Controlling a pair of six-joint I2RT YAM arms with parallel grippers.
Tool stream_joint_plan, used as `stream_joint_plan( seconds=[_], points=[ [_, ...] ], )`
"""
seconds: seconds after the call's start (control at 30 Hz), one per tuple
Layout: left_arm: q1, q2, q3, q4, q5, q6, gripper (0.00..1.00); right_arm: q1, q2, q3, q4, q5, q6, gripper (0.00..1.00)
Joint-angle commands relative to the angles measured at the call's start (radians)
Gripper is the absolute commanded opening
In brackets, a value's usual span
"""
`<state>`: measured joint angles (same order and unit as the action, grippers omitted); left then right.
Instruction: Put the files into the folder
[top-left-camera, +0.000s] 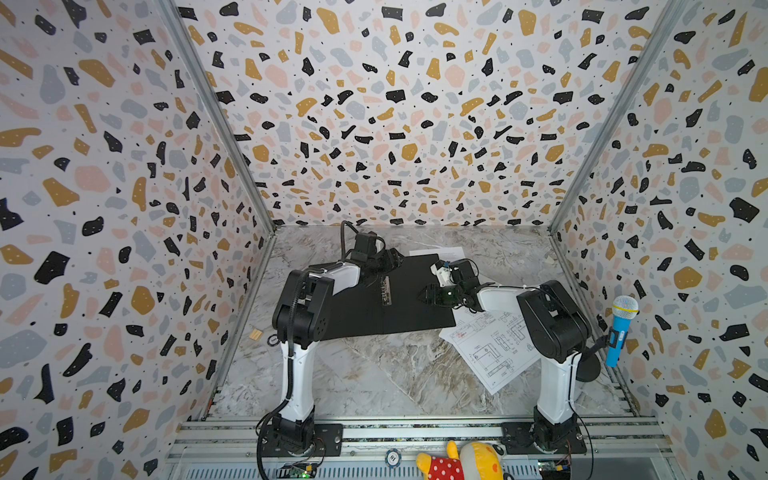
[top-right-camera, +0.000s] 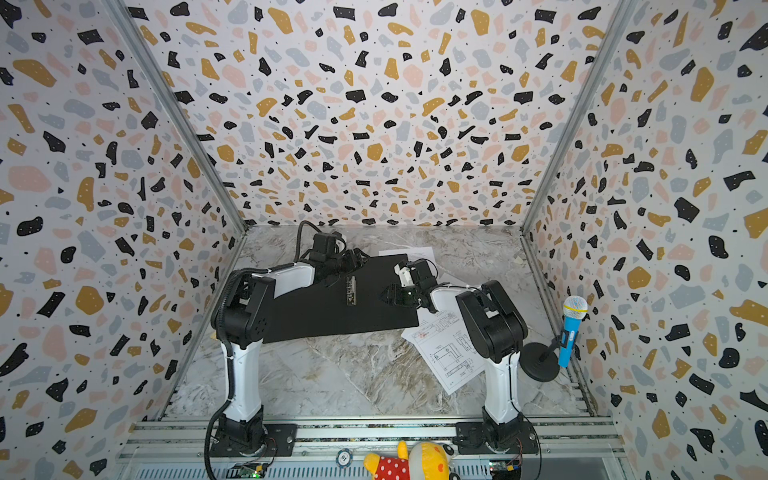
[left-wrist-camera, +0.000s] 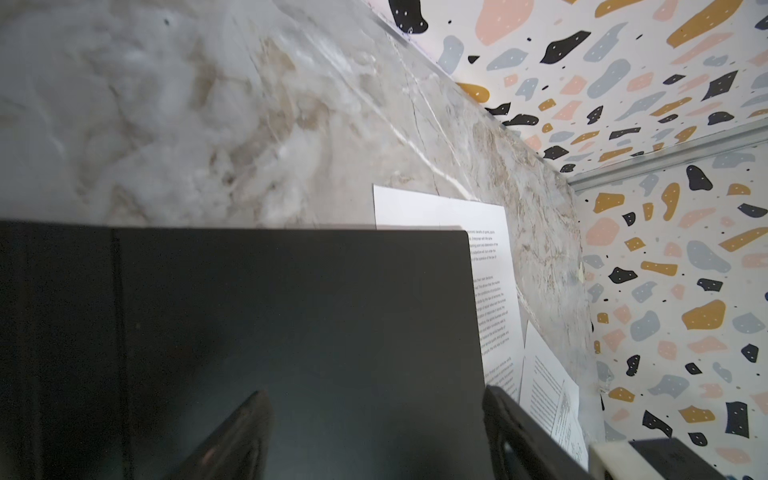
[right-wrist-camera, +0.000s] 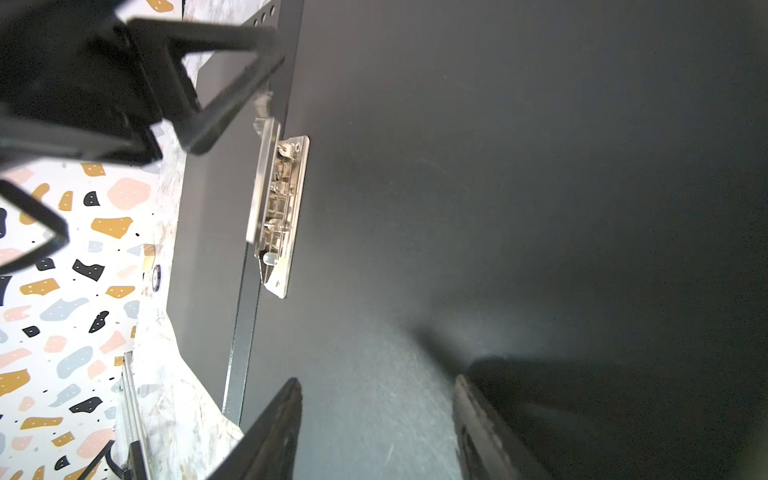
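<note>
The folder (top-left-camera: 365, 316) lies open on the marble table, black inside up, with its metal clip (top-left-camera: 385, 291) (right-wrist-camera: 278, 212) on the spine. My left gripper (top-left-camera: 394, 259) (left-wrist-camera: 376, 399) is open just above the folder's far edge, nothing between its fingers. Over the folder's right half, to the right of the clip, my right gripper (top-left-camera: 427, 293) (right-wrist-camera: 378, 382) also stands open and empty. Of the files, one text sheet (top-left-camera: 440, 252) (left-wrist-camera: 490, 257) sticks out from under the folder's far right corner. A second text sheet (left-wrist-camera: 548, 390) lies beside it. The drawing sheet (top-left-camera: 494, 349) lies at the folder's right, partly under my right arm.
A blue toy microphone (top-left-camera: 623, 328) on a black stand is at the right wall. A small wooden block (top-left-camera: 255, 334) and a round token (top-left-camera: 272, 340) lie by the left wall. A plush toy (top-left-camera: 461, 461) rests on the front rail. Patterned walls close three sides.
</note>
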<state>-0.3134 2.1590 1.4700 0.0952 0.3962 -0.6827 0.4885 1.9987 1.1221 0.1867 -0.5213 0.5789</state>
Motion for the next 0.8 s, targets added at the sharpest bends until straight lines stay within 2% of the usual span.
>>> stream_joint_plan(
  seconds=[0.0,0.2,0.37,0.57,0.77],
  points=[
    [0.008,0.030,0.045,-0.054,0.004,0.054,0.80,0.005,0.042,-0.010,-0.116,0.024,0.006,0.60],
    [0.017,0.030,0.052,-0.049,0.016,0.057,0.80,0.007,0.022,-0.007,-0.111,0.018,0.004,0.60],
    [0.014,-0.037,0.030,-0.028,0.020,0.054,0.81,0.004,-0.066,-0.035,-0.070,0.030,-0.016,0.61],
    [-0.021,-0.148,-0.025,-0.041,-0.038,0.105,0.86,-0.027,-0.219,-0.105,-0.024,0.064,-0.040,0.71],
    [-0.101,-0.210,-0.066,-0.024,-0.068,0.129,0.92,-0.094,-0.405,-0.245,-0.019,0.195,-0.029,0.82]
  ],
)
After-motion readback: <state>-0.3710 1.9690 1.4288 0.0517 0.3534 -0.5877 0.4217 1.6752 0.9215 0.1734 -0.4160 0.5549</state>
